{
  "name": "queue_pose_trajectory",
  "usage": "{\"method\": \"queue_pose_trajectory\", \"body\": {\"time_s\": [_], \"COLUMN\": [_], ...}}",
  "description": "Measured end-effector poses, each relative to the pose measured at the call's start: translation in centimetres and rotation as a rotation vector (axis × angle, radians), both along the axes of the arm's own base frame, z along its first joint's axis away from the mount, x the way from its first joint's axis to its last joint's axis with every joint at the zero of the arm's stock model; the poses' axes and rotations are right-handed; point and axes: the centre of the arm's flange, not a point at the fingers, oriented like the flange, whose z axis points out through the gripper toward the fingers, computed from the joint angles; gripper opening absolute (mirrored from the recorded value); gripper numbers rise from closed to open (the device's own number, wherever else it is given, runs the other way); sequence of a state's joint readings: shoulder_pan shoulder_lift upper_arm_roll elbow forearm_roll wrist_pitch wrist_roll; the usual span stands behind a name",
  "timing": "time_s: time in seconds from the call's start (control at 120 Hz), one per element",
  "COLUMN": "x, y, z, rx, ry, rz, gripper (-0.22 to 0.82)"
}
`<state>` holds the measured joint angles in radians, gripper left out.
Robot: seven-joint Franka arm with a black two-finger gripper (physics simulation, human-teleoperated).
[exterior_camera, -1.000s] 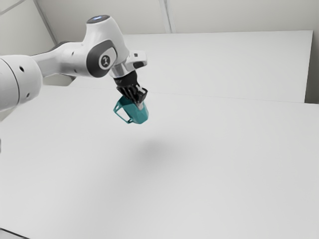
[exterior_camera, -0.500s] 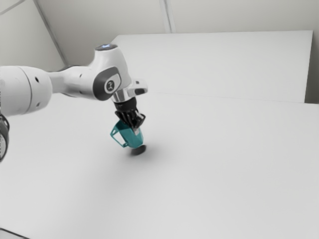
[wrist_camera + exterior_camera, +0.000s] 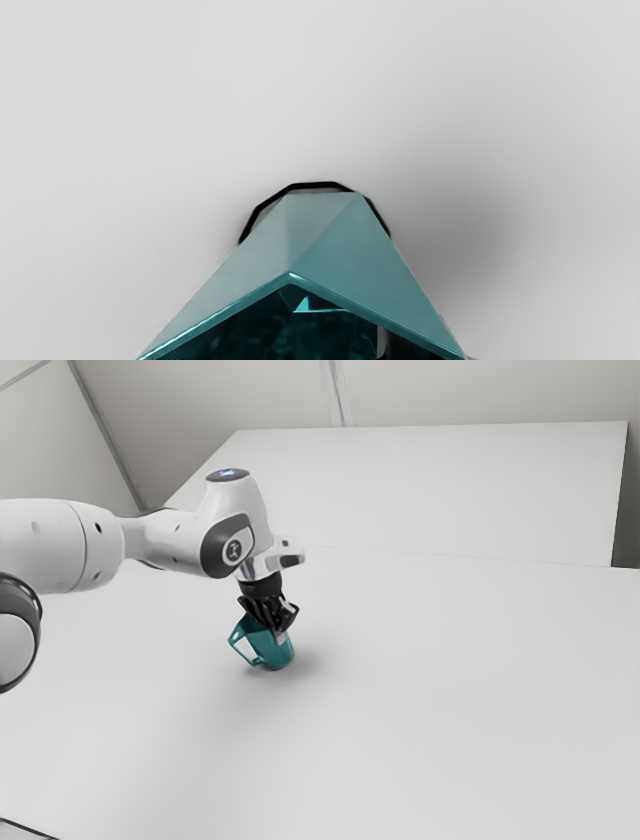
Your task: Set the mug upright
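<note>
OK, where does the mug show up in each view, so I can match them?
Exterior view: the mug is left of the picture's centre, in the claw.
Wrist view: close before the camera, its open rim nearest.
Shared landmark: the soft shadow on the table beside it.

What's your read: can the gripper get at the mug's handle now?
Probably not without letting go: the gripper is shut on the mug at its rim; the handle juts toward the exterior view's left.
</note>
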<state>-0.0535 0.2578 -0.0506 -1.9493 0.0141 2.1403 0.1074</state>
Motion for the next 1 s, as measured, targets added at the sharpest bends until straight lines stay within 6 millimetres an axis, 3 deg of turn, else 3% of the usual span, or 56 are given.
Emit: {"method": "queue_pose_trajectory", "body": {"time_s": [0.067, 0.167, 0.267, 0.383, 0.458, 0.642, 0.75, 0.867, 1.0], "x": [0.0, -0.1, -0.4, -1.2, -1.1, 2.5, 3.4, 3.2, 2.6], "y": [-0.1, -0.3, -0.5, -0.7, -0.6, 1.0, 1.5, 1.6, 1.9], "z": [0.2, 1.3, 3.8, 7.5, 9.7, 16.4, 19.9, 21.7, 22.3], "rx": [0.0, -0.001, -0.002, -0.004, -0.009, -0.021, -0.02, -0.013, -0.004], "ry": [-0.004, -0.021, -0.051, -0.08, -0.094, -0.132, -0.144, -0.127, -0.098], "rz": [0.001, 0.001, -0.001, -0.003, 0.003, 0.04, 0.042, 0.032, 0.026], "gripper": [-0.04, 0.18, 0.34, 0.45, 0.5, 0.56, 0.58, 0.59, 0.6]}}
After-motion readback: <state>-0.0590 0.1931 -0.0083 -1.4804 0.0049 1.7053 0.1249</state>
